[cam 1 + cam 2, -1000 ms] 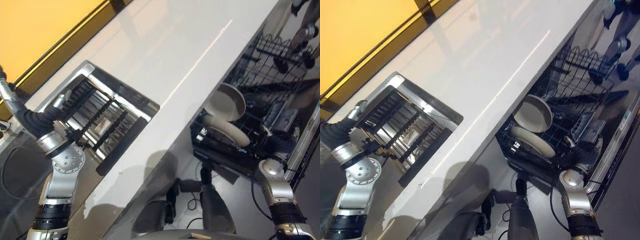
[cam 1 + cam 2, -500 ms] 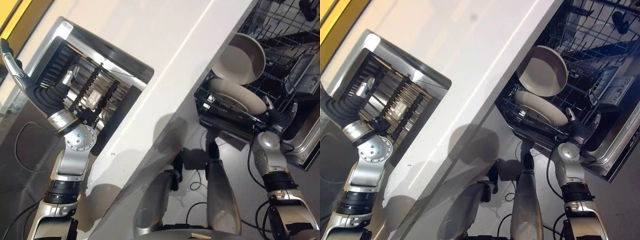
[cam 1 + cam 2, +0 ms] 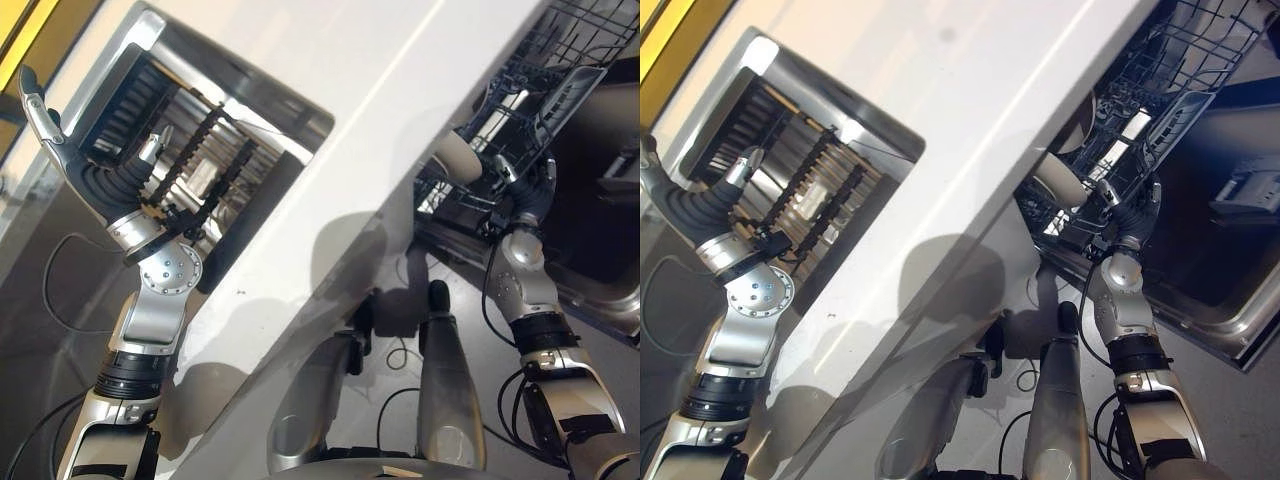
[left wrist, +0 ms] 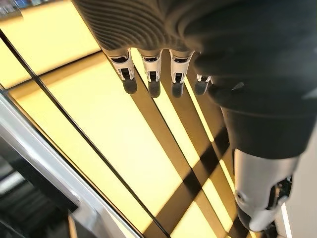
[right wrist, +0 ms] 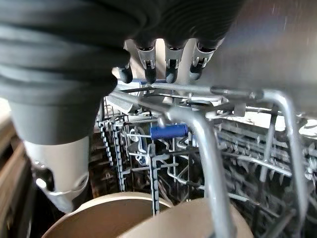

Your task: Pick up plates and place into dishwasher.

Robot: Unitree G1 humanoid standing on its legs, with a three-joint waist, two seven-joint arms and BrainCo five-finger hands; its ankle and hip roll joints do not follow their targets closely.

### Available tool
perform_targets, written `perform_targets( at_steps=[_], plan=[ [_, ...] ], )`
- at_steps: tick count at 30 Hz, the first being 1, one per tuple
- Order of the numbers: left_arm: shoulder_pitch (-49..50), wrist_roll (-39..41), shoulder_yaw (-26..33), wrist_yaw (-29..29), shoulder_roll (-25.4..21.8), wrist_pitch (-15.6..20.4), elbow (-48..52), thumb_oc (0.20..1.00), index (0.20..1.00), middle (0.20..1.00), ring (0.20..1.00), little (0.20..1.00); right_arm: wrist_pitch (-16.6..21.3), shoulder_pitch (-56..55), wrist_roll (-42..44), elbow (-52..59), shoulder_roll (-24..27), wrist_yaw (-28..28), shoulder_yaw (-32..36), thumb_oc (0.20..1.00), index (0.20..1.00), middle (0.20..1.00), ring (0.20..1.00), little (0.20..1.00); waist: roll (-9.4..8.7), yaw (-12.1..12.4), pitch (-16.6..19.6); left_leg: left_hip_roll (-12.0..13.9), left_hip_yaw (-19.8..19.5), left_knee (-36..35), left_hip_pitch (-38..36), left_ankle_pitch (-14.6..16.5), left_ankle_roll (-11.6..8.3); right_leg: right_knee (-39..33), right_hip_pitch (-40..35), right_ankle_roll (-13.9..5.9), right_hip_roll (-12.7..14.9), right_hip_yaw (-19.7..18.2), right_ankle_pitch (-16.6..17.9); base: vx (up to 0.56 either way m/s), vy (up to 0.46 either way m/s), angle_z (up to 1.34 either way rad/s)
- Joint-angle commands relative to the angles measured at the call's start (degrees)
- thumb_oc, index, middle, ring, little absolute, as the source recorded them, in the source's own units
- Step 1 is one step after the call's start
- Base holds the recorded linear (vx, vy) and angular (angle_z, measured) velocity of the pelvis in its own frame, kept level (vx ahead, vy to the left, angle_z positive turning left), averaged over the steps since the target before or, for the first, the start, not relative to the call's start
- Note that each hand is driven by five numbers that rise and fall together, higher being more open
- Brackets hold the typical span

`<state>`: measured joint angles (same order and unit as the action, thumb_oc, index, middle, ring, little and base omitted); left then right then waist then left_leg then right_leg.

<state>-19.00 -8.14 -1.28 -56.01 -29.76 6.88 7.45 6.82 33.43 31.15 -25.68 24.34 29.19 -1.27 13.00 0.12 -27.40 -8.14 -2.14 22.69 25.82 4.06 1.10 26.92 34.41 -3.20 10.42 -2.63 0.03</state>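
Two beige plates stand on edge in the lower rack of the open dishwasher. From the head views one plate's rim peeks out past the counter's edge. My right hand is at the rack's front wire rim, just in front of the plates. Its fingers are relaxed above the wire and hold nothing. My left hand is beside the sink, fingers straight and empty.
A long white counter runs between the sink and the dishwasher. A dark dish rack lies in the sink. The dishwasher's open door lies to the right of my right arm.
The rack has slid in under the counter, which now hides most of the plates. My left hand has moved down beside the sink. The right hand has moved sideways and down but is still at the rack's front.
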Motion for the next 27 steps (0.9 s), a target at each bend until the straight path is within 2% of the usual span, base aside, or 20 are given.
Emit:
perform_targets(
  at_steps=[1, 7, 16, 22, 27],
  plan=[
    [0.64, -0.05, 0.82, -1.01, -1.64, 2.08, 2.50, 1.000, 1.000, 1.000, 1.000, 1.000, 0.20, 10.23, -2.23, 2.65, -2.14, -7.10, -6.19, 1.000, 1.000, 1.000, 1.000, 1.000, 2.46, 4.62, 0.50, -3.28, -0.57, 4.50, 2.21, 2.20, 0.91, -5.53, -5.74, -0.46, 4.77, 0.61, 0.26, 0.02, 0.056, 0.18],
    [1.06, 2.21, 0.86, 1.96, -3.04, 3.68, 2.41, 1.000, 1.000, 1.000, 1.000, 1.000, -0.80, 14.60, -1.53, 1.68, -2.93, -9.90, -9.08, 1.000, 1.000, 1.000, 1.000, 1.000, 2.06, 7.56, 1.38, -3.97, -1.19, 4.85, 1.59, 2.57, 1.07, -6.71, -7.84, -0.72, 6.81, 3.06, 1.18, 0.02, 0.020, 0.20],
    [1.43, 4.63, 1.43, 4.04, -6.14, 6.81, 1.25, 1.000, 1.000, 1.000, 1.000, 1.000, 2.53, 19.51, 3.43, -1.71, -2.73, -15.12, -11.24, 1.000, 1.000, 1.000, 1.000, 1.000, 0.80, 10.66, 2.28, -4.14, -2.42, 3.96, 0.26, 2.13, 1.18, -10.20, -11.50, -1.35, 8.65, 6.33, 3.52, 0.00, -0.043, 0.14],
    [1.79, 5.50, 1.91, 4.94, -8.10, 8.67, 0.71, 1.000, 1.000, 1.000, 1.000, 1.000, 3.37, 19.61, 2.77, -3.27, -1.82, -8.28, -10.80, 1.000, 1.000, 1.000, 1.000, 1.000, 0.10, 10.52, 2.33, -3.62, -2.68, 3.29, -0.95, 2.26, 1.49, -11.46, -13.07, -1.45, 8.39, 6.73, 4.43, -0.02, -0.066, 0.04],
    [0.20, 5.26, 1.56, 4.62, -9.22, 7.79, 0.77, 1.000, 1.000, 1.000, 1.000, 1.000, -0.77, 16.15, -3.06, -1.17, -1.32, 2.54, -9.31, 1.000, 1.000, 1.000, 1.000, 1.000, -0.92, 8.75, 1.68, -3.15, -2.31, 2.98, -1.70, 2.70, 1.94, -12.21, -13.54, -1.26, 7.74, 5.88, 5.22, -0.06, -0.067, 0.00]
  ],
)
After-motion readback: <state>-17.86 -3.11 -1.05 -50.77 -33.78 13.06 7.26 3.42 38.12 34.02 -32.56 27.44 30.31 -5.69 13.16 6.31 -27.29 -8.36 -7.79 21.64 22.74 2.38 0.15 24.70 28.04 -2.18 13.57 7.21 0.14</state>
